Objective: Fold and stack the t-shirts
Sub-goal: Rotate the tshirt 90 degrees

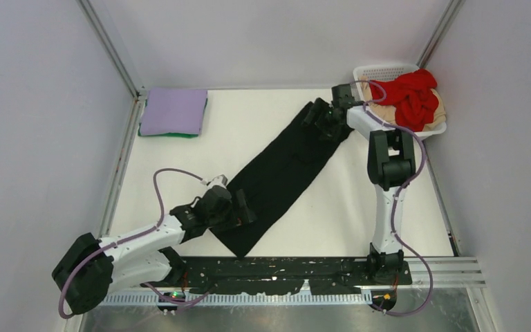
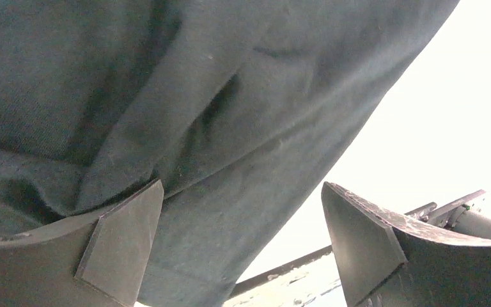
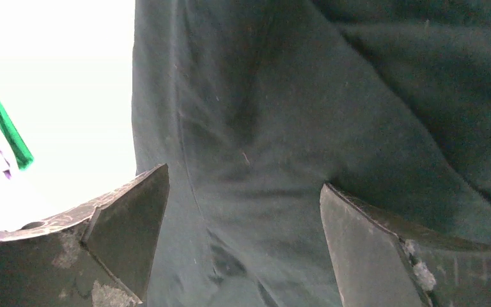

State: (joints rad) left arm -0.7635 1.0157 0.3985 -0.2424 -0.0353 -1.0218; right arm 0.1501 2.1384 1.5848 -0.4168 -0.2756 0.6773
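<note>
One black t-shirt (image 1: 280,173) lies as a long diagonal strip, left gripper (image 1: 244,211) & right gripper (image 1: 318,119) w/ fingers spread at its ends, bare table (image 1: 180,166) either side.

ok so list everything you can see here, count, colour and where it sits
black t-shirt: 1, black, long folded strip lying diagonally mid-table
lavender t-shirt: 1, lavender, folded, far left corner
green t-shirt: 1, green, under the lavender one, only an edge showing
red t-shirt: 1, red, bunched in the basket
beige t-shirt: 1, beige, under the red one
basket: 1, white, far right corner
table: 1, white
left gripper: 1, black fingers, open at the strip's near end
right gripper: 1, black fingers, open at its far end
</note>
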